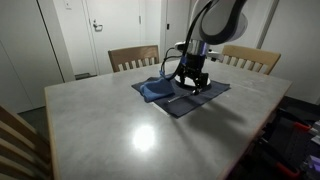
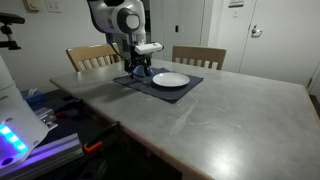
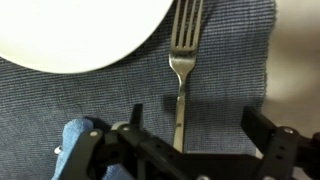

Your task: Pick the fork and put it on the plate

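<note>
Your gripper [image 3: 192, 122] hangs with jaws wide apart, straddling the handle of the fork [image 3: 183, 50], likely ready to pinch its thin width; it lies flat on the placemat [image 3: 235, 85] directly beneath; the plate [image 3: 80, 30] sits just beyond, beside the tines.

Shiny metal fork [image 3: 181, 62], woven cloth placemat [image 3: 225, 70]

in the wrist view the gripper [image 3: 193, 120] has its jaws wide apart. the fork [image 3: 182, 60] handle lies between them, with bare placemat [image 3: 230, 70] on both sides. the plate [image 3: 80, 30] rim is just beside the fork's prongs, so room there is tight. the blue napkin [image 3: 75, 135] bunches up by one finger. in an exterior view the chairs [image 2: 95, 55] stand behind the table [image 2: 230, 110], which has wide flat room beside the mat.
</note>
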You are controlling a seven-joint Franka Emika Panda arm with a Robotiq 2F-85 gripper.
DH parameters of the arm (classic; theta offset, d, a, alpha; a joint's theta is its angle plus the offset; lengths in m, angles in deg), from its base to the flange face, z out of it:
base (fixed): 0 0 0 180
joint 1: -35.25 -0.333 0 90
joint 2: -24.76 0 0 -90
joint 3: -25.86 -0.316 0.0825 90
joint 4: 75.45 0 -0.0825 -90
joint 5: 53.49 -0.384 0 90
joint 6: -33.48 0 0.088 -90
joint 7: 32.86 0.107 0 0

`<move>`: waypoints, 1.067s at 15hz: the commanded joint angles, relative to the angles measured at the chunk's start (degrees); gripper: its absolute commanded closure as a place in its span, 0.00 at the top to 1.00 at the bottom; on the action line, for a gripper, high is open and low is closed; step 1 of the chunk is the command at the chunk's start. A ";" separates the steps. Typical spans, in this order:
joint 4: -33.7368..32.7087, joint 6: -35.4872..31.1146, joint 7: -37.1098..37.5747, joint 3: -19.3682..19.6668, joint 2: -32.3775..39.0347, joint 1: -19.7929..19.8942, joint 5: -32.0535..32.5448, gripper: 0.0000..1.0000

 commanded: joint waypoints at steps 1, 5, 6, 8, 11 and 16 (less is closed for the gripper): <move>0.25 -1.31 2.64 -0.40 0.64 1.19 1.99 1.00; 1.94 -2.77 4.27 -0.80 0.48 1.35 2.02 1.00; 2.30 -3.29 4.35 -1.10 0.64 1.55 1.85 1.00; 3.12 -4.14 4.70 -1.35 0.93 1.59 1.88 1.00; 4.61 -5.93 5.16 -1.84 0.94 1.84 2.02 0.95; 6.29 -8.00 5.94 -1.96 0.99 1.95 2.87 0.83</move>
